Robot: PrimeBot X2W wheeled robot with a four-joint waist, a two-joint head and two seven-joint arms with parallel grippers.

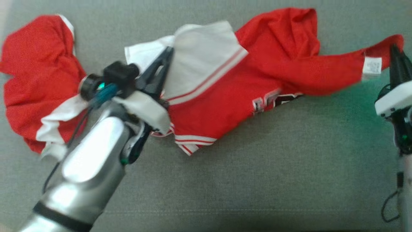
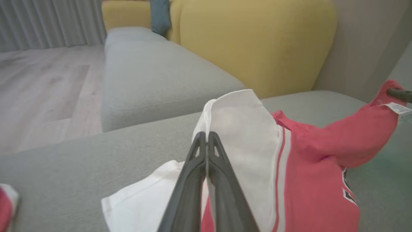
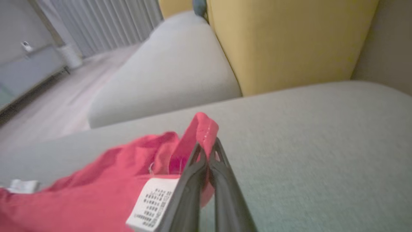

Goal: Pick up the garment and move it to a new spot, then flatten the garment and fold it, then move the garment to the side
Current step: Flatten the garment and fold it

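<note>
Spanning from left tool (image 1: 169,51) to right tool (image 1: 393,48), garment (image 1: 273,64) clamped in both.

**You are in a home living room**

You are working over a grey upholstered sofa (image 2: 154,80), and in the left wrist view its long seat runs away from you. Plump yellow back cushions (image 2: 257,42) stand along it, with a blue-green cushion (image 2: 160,16) tucked between two of them. Beside the seat you see a pale wooden floor (image 2: 42,83), and grey pleated curtains (image 2: 48,22) hang down to it. Your right wrist view adds a low grey cabinet (image 3: 29,67) standing on that floor.
</note>
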